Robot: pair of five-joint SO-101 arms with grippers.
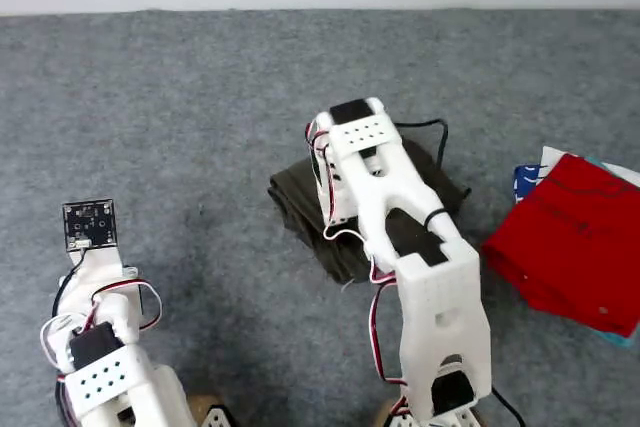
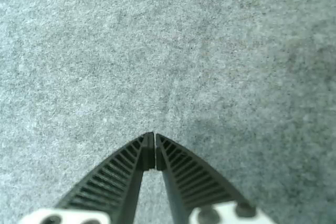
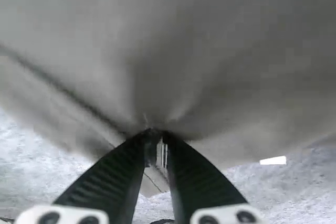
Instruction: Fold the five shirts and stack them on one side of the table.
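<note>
A dark olive shirt [image 1: 300,202] lies bunched in the middle of the grey table [image 1: 200,97], mostly under my right arm [image 1: 385,187]. In the right wrist view my right gripper [image 3: 156,140] is shut on a fold of that shirt [image 3: 173,51], whose cloth hangs close above the fingers. A red shirt [image 1: 575,237] tops a folded stack at the table's right side, with blue and white cloth [image 1: 527,179] peeking out beneath it. My left gripper [image 2: 155,153] is shut on nothing, over bare table at the near left, where the left arm [image 1: 100,337] stands.
The grey felt-like table surface [image 2: 168,51] stretches open to the left and far side. A black cable [image 1: 430,127] runs behind the right arm. The stack sits against the right edge.
</note>
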